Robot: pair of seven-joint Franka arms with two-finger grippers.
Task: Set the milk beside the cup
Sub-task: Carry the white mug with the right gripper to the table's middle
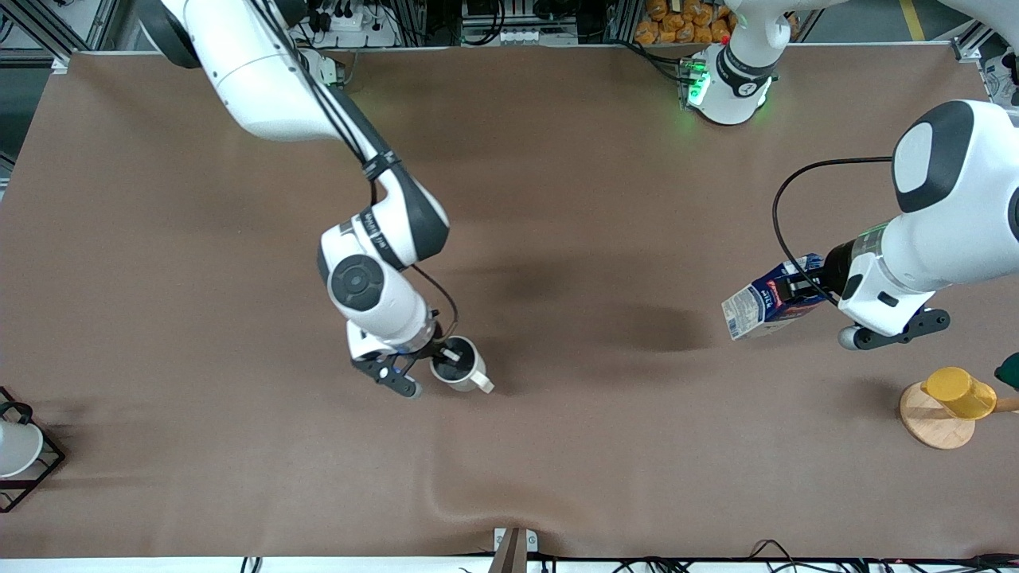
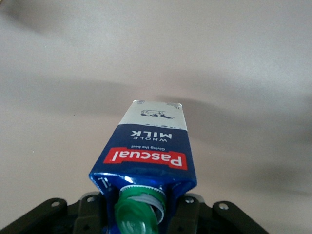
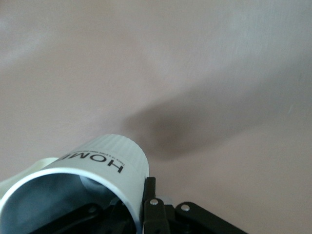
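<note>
The cup [image 1: 462,364] is a light grey-white mug with a pale handle, near the middle of the table. My right gripper [image 1: 440,355] is shut on its rim, one finger inside and one outside. In the right wrist view the cup [image 3: 105,163] fills the lower part, with the right gripper [image 3: 131,207] on its wall. I cannot tell whether it rests on the table. The milk [image 1: 766,306], a dark-blue carton with a whitish base, hangs tilted over the left arm's end of the table. My left gripper [image 1: 806,288] is shut on its top. The left wrist view shows the milk [image 2: 151,146] and its green cap in the left gripper [image 2: 141,202].
A yellow cup [image 1: 959,391] sits on a round wooden stand [image 1: 933,422] at the left arm's end, nearer the front camera than the milk. A white cup [image 1: 16,450] sits in a black wire rack [image 1: 44,469] at the right arm's end. The brown table cover [image 1: 557,199] wrinkles near the front edge.
</note>
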